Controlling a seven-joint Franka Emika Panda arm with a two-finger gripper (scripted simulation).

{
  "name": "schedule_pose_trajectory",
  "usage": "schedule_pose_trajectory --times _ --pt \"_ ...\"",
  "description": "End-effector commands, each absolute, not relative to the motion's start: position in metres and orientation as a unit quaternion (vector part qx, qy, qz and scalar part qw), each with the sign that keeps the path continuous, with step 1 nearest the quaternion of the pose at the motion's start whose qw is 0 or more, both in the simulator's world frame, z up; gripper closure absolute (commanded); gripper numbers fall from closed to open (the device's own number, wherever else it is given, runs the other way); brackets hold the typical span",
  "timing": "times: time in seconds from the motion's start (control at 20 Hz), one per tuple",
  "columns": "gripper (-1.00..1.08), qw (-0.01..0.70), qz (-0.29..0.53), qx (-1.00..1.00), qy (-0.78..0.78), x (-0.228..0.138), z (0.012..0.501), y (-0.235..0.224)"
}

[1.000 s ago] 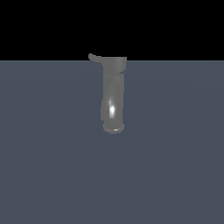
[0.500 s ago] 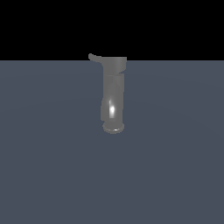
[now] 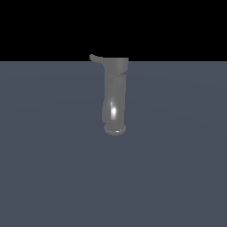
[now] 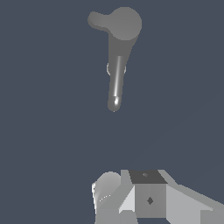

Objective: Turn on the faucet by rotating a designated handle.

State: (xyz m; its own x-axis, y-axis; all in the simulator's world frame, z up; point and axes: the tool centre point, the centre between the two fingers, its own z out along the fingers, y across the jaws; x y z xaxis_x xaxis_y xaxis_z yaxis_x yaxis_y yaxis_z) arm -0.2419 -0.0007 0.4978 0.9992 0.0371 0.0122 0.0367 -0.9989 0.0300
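My fingers (image 4: pixel 131 205) hang well apart from the faucet (image 3: pixel 115 95).
I cannot tell their opening; the handle (image 3: pixel 97 59) seems untouched above the worktop (image 3: pixel 53 155).

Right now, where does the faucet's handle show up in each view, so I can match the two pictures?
Exterior view: the handle is a thin lever sticking out from the top cap toward the exterior view's left, at the line where the grey floor meets black.
Wrist view: the handle is the short rounded stub projecting from the round cap, far from the arm's own parts.
Shared landmark: the faucet, with its bright streak along the spout.
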Motion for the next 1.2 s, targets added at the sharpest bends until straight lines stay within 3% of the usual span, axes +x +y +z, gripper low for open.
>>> schedule_pose_trajectory --times 0.0,1.15 --pt "1.08 0.012 0.006 1.0 0.009 -0.237 0.497 0.0" --pt "1.08 -0.041 -0.015 0.973 -0.228 -0.131 0.468 0.014"
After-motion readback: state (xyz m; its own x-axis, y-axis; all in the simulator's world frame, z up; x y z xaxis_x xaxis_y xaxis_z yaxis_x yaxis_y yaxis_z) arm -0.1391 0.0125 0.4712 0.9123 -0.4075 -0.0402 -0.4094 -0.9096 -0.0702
